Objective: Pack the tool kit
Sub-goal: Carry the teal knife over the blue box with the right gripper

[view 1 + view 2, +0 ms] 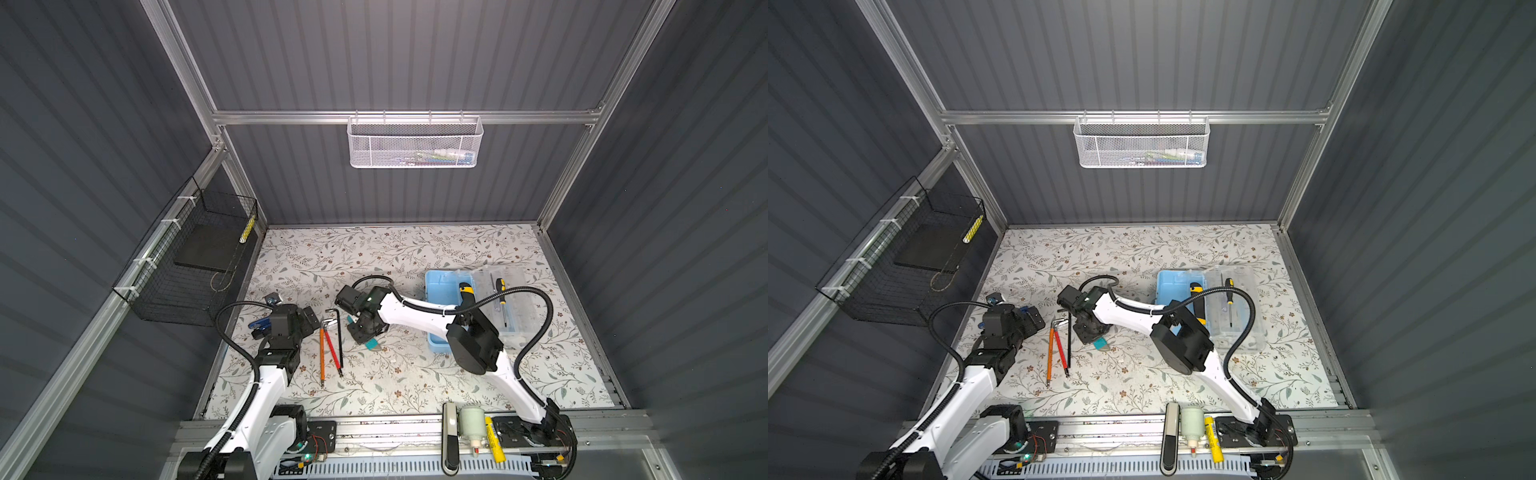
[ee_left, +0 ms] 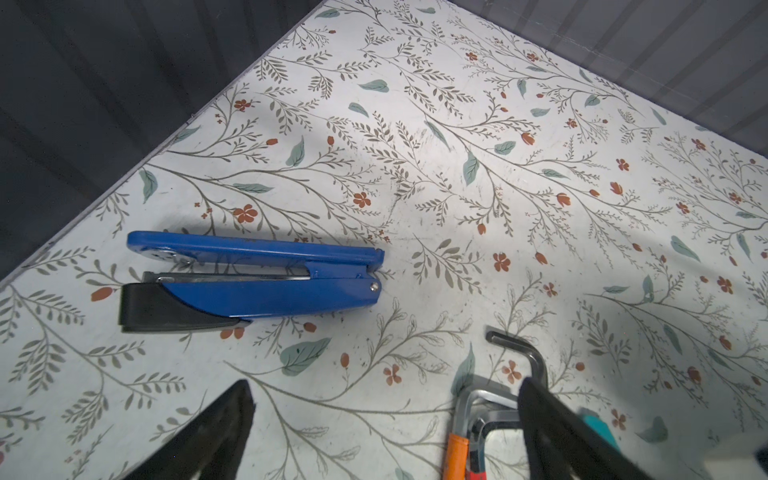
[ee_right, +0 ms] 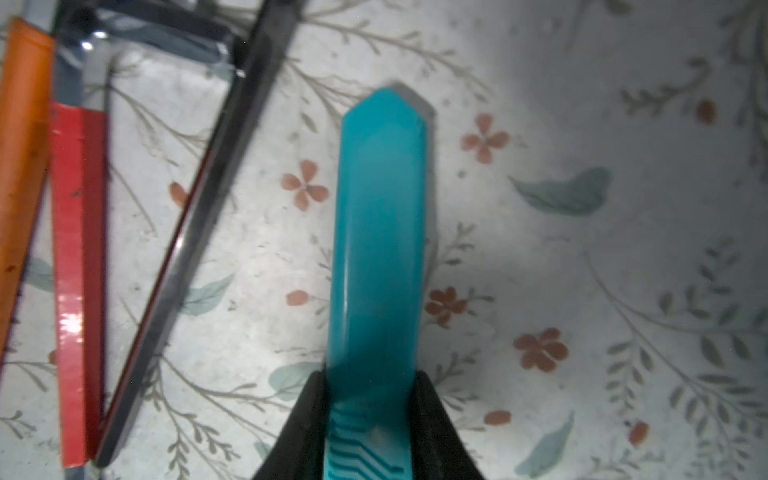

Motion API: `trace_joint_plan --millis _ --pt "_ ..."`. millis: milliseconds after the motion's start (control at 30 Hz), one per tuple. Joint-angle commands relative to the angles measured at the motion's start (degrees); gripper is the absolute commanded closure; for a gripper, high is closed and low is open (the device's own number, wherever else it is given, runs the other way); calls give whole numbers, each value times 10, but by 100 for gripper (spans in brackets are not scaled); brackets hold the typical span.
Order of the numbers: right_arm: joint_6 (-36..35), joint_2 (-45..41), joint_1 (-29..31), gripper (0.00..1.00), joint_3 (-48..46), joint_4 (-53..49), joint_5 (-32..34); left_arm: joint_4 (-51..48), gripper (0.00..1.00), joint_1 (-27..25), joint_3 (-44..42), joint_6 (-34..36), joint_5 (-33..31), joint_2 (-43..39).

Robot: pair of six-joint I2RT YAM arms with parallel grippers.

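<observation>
**Tool kit open right of centre; cutter pinched in the right jaws**

The tool kit [image 1: 440, 286] sits right of centre in both top views. Its blue tray is open and its clear lid [image 1: 517, 307] is folded flat toward the right edge. A yellow-and-black screwdriver [image 1: 466, 292] lies in the tray, and a thin screwdriver [image 1: 502, 301] rests on the lid.

Left of the case, near mid-frame, the right gripper [image 3: 369, 374] points down at the flowered mat [image 1: 374, 257]. Its jaws press against both sides of a teal cutter [image 3: 380, 232] (whether the cutter is lifted off the mat cannot be told). Just left of it lie three long hex keys [image 1: 331, 349], orange, red and black.

Further left, the left gripper [image 2: 385, 381] hangs with its jaws spread wide, holding nothing, near a blue stapler [image 2: 257, 282].
</observation>
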Motion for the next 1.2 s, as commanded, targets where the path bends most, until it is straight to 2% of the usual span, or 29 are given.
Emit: trace_joint_plan --millis 0,133,233,400,600,867,1033,1167 --pt "21 -44 -13 79 -44 8 13 9 1 3 11 8 10 0" --pt "33 -112 -32 82 -97 27 37 8 1 3 10 8 11 -2" --pt "39 -188 -50 86 -157 43 81 10 1 4 5 9 12 -12" --pt "56 -311 -111 87 -258 45 112 12 1 4 -3 10 15 -28" --pt "46 -414 -187 87 -316 -3 185 13 1 4 3 12 20 -16" --pt "26 -451 -248 87 -363 -39 251 14 1 4 2 13 21 -15" --pt "16 -447 -270 86 -389 -36 266 14 1 4 2 13 21 -17" --pt "7 -428 -271 86 -387 -60 306 14 1 4 3 14 23 -14"
